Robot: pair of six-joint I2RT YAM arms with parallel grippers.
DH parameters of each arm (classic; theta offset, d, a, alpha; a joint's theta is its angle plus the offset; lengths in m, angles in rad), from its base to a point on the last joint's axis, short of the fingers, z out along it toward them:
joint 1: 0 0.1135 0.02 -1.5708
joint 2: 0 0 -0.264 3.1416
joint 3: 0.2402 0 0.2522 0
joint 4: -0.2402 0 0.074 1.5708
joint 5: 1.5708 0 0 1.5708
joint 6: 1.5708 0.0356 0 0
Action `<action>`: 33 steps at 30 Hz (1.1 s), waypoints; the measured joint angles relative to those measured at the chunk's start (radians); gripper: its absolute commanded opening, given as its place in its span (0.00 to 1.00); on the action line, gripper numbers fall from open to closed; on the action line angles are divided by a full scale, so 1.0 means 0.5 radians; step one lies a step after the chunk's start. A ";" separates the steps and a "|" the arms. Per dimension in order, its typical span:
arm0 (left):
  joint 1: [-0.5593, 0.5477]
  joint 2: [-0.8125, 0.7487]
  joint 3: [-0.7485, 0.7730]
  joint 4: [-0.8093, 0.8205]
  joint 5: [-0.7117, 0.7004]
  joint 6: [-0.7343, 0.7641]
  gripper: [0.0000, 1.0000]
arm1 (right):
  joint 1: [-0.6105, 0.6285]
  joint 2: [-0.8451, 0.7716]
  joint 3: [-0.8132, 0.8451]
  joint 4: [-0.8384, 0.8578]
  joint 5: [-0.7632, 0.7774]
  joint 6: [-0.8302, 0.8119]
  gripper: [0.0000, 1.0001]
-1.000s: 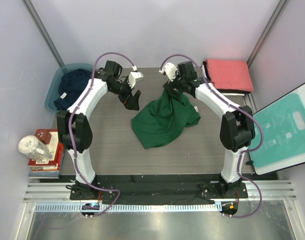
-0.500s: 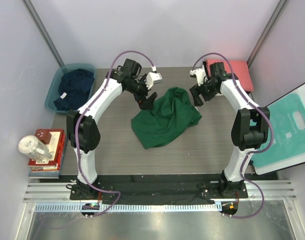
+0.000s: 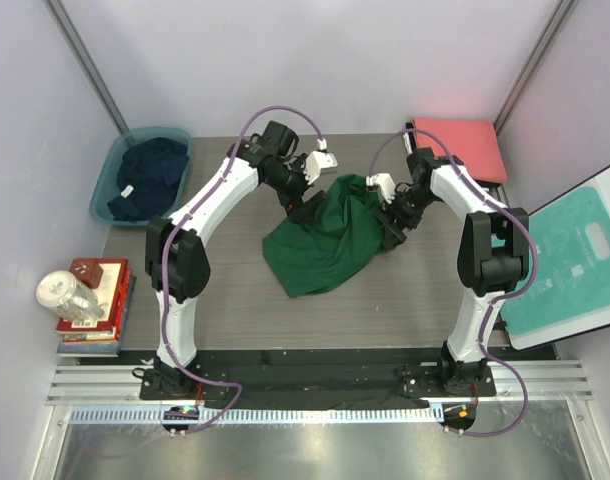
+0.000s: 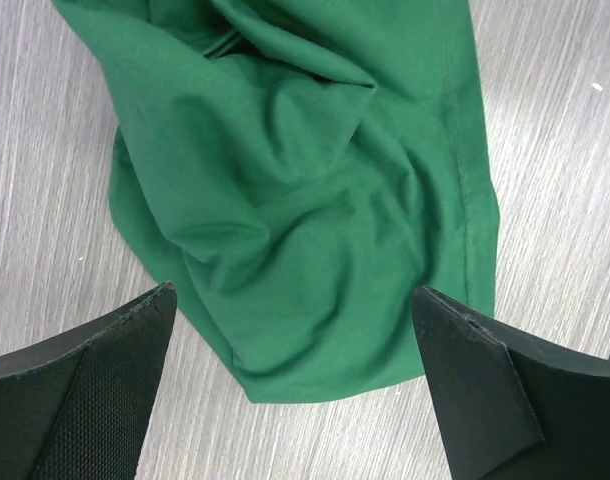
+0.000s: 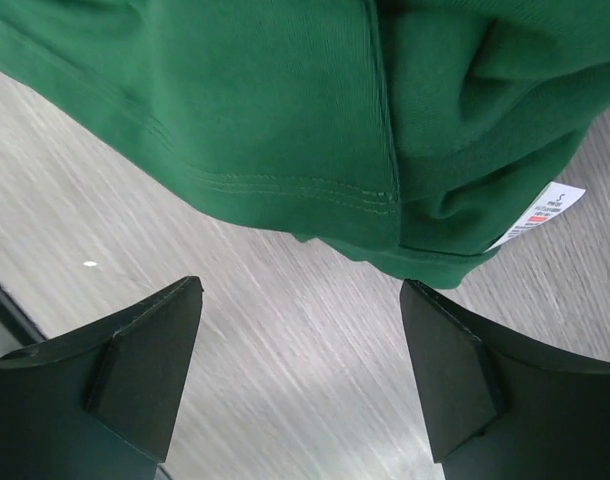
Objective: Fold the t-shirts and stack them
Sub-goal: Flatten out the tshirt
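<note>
Though a folded coral-red t-shirt (image 3: 457, 148) lies at the far right, the crumpled dark green cotton t-shirt (image 3: 330, 238) sits unfolded mid-table, the left gripper (image 4: 293, 340) and right gripper (image 5: 300, 330) hovering over it, jaws apart and empty; a navy t-shirt (image 3: 150, 170) waits in the teal plastic tub (image 3: 105, 185).

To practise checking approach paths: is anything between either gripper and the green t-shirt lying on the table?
Nothing visible stands in the way. The left gripper hangs open right over the green t-shirt. The right gripper is open beside its hem, with only bare table between them.
</note>
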 measured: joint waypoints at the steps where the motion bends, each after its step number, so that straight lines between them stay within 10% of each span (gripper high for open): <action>1: -0.001 0.000 0.000 0.001 -0.006 0.000 1.00 | 0.000 0.004 -0.025 0.022 0.016 -0.034 0.87; 18: 0.003 -0.001 -0.054 0.008 -0.092 -0.002 1.00 | 0.028 -0.002 -0.390 0.842 0.336 0.200 0.83; 23: -0.007 -0.003 -0.148 0.053 -0.082 -0.002 1.00 | 0.053 -0.031 -0.390 0.998 0.397 0.271 0.54; 33: -0.221 0.169 -0.460 0.294 -0.489 0.078 1.00 | 0.080 -0.091 -0.395 1.057 0.468 0.314 0.63</action>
